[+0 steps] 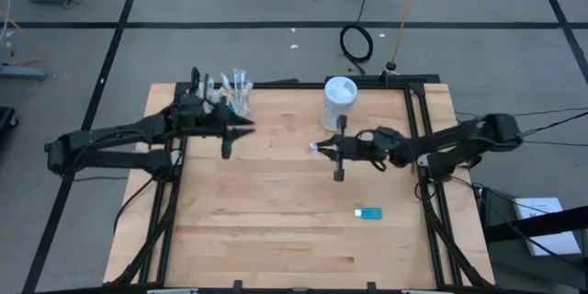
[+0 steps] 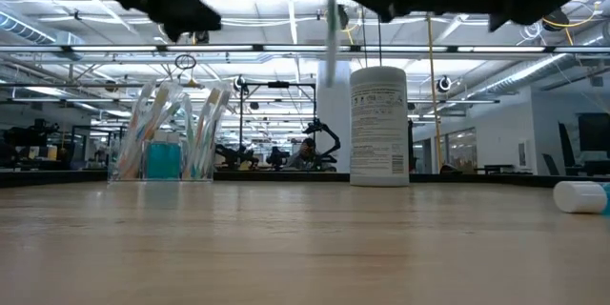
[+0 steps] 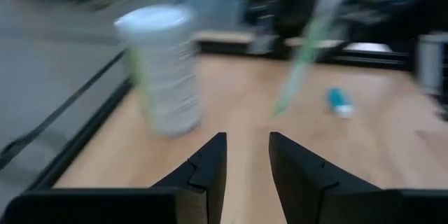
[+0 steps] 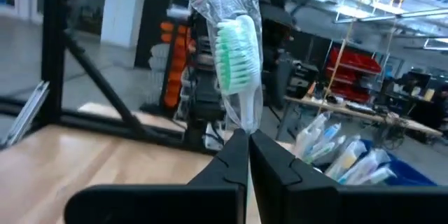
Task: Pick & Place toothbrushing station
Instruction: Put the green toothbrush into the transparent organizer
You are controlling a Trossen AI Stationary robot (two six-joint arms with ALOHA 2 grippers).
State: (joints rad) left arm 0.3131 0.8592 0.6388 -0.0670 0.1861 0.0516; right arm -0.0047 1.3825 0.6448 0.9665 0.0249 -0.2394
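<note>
A small clear cup (image 1: 235,95) stands on its base at the table's far left, holding several pale toothbrushes and a blue tube; it also shows in the low view (image 2: 165,143) and the right wrist view (image 4: 343,155). My left gripper (image 1: 246,130) is open and empty just near of the cup, and its fingers show apart in the left wrist view (image 3: 248,161). My right gripper (image 1: 319,148) is shut on a wrapped toothbrush (image 4: 236,56) with green bristles, at mid-table. A blue toothpaste tube (image 1: 369,212) lies on the table near right. My right gripper pinches the toothbrush's handle just below the head (image 4: 242,124) between its two fingers. The fingers come level from the table's right and lie across the brush. The brush stands about upright in its clear wrapper, its lower end (image 2: 327,78) lifted clear of the table.
A larger white cylindrical container (image 1: 340,101) stands upright at the far edge, just beyond my right gripper; it also shows in the low view (image 2: 378,126). A black frame (image 1: 418,119) runs around the table's edges. Bare wood lies across the near half.
</note>
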